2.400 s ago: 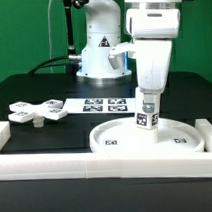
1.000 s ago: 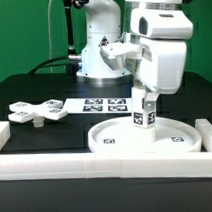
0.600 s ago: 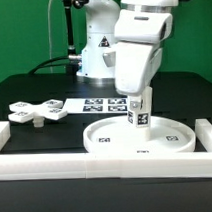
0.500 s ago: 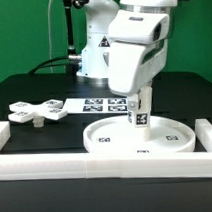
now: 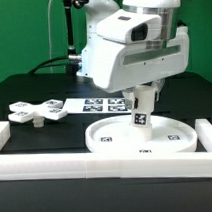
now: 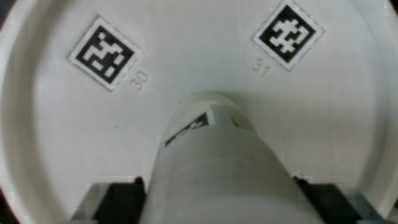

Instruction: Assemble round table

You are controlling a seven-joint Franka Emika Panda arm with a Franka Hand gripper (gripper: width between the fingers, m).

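Fingers [image 5: 144, 95] clamped on upright post [image 5: 141, 116], long axis vertical, hanging straight below them onto centre of disc [image 5: 106, 141]; cross piece [image 5: 34, 111] well apart, exterior view's left.

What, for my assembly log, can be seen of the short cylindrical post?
The post is a short white cylinder, plastic by its look, smooth, with a small black-and-white square tag on its side. It stands about upright at the middle of the disc, lower end on the disc's flat floor; whether it sits in a hole cannot be seen. The gripper grips its upper end, a finger on each side in the wrist view. Nothing else touches it.
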